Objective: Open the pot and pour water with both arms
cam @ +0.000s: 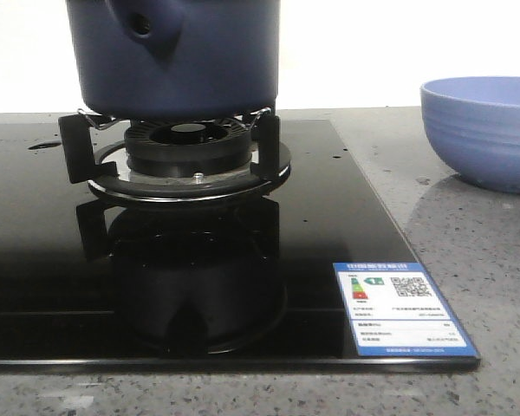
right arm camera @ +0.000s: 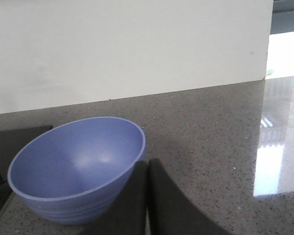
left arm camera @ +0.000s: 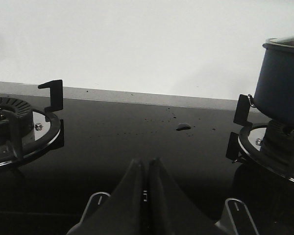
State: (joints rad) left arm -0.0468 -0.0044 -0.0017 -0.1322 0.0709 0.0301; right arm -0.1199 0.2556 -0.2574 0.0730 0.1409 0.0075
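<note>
Pot [cam: 186,61] sitting lidded on the burner [cam: 189,156] at eleven o'clock, bowl [cam: 485,130] waiting at two o'clock, both grippers, left [left arm camera: 147,169] and right [right arm camera: 147,169], idling clenched on nothing, needing to be opening wide before reaching squarely for the lid.

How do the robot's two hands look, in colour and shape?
The left hand has black, wedge-shaped fingers tapering to thin tips, flanked by two grey rounded parts, each marked with a short white line. The right hand shows similar plain black tapering fingers. No cables are visible.
</note>
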